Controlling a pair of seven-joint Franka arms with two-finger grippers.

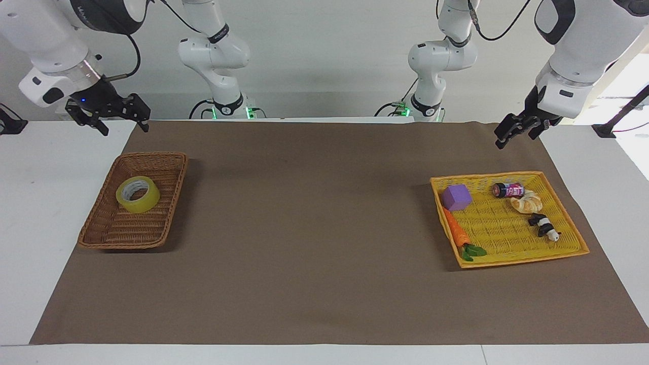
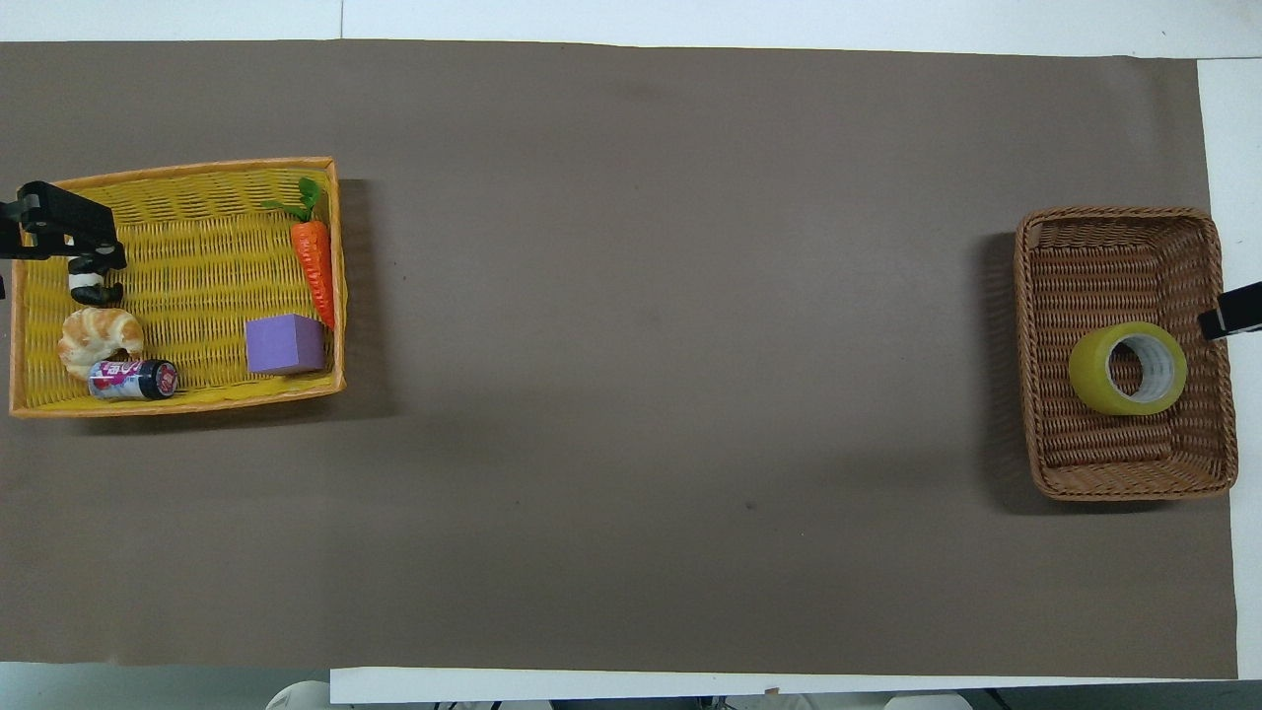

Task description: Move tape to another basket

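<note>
The yellow tape (image 1: 137,194) lies in the dark brown wicker basket (image 1: 104,234) at the right arm's end of the table, flat on the basket floor. It also shows in the overhead view (image 2: 1127,368) inside the basket (image 2: 1124,485). My right gripper (image 1: 125,129) is open and empty, raised in the air by the mat's edge at the robots' end of the basket. Only its tip (image 2: 1232,321) shows in the overhead view. My left gripper (image 1: 514,142) is open and empty, held in the air beside the yellow tray, and waits.
A bright yellow-orange woven tray (image 1: 568,253) at the left arm's end holds a purple block (image 1: 456,197), a carrot (image 1: 456,234), a small can (image 1: 508,190), a croissant (image 1: 527,204) and a black-and-white toy (image 1: 543,226). A brown mat (image 1: 314,228) covers the table.
</note>
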